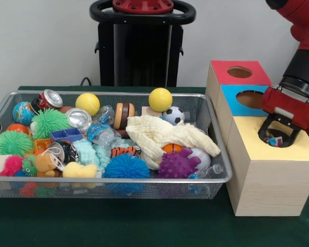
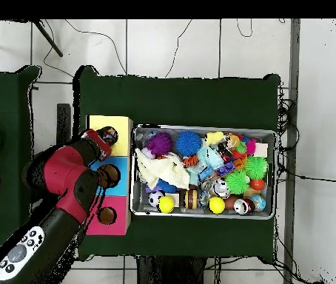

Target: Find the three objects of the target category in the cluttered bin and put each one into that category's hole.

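Claw (image 1: pixel 279 135) sits directly above hole (image 1: pixel 276 139) in yellow cube top, wide open, letting go of printed fabric piece (image 1: pixel 274 140). Piece sits in hole mouth; claw axis clearly tilted. Bin (image 1: pixel 219 177) lies beside cubes.

The dark green tabletop (image 1: pixel 118 221) carries the wire-mesh bin (image 1: pixel 0 110) on the left and, just beside it on the right, 3 wooden cubes (image 1: pixel 268 190) in a row running near to far.

The gripper (image 1: pixel 278 138) sits directly over the hole (image 1: pixel 274 140), seemingly filling it. Beside it, the cluttered bin (image 1: pixel 219 154) is packed, and a cream cloth (image 1: pixel 165 135) covers the nearest toys.
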`<action>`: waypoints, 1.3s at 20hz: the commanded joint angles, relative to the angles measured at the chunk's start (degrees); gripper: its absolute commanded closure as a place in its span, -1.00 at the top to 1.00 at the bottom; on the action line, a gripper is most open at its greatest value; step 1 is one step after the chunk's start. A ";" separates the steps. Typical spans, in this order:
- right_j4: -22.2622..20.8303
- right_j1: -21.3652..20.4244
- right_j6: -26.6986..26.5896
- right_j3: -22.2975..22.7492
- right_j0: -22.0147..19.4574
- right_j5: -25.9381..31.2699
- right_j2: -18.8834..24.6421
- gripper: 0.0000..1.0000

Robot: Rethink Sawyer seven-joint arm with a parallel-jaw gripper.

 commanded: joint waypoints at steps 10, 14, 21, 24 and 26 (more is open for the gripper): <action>0.01 -0.18 15.42 -0.40 -1.58 7.85 1.38 -1.00; -0.18 -1.28 14.11 -0.16 -2.27 7.77 2.71 -1.00; 0.98 -5.97 11.50 1.42 -4.86 5.51 9.02 -1.00; 1.85 -7.14 11.48 1.39 -5.72 4.15 12.15 -1.00; 2.00 -6.78 12.16 0.74 -5.77 3.59 12.97 -1.00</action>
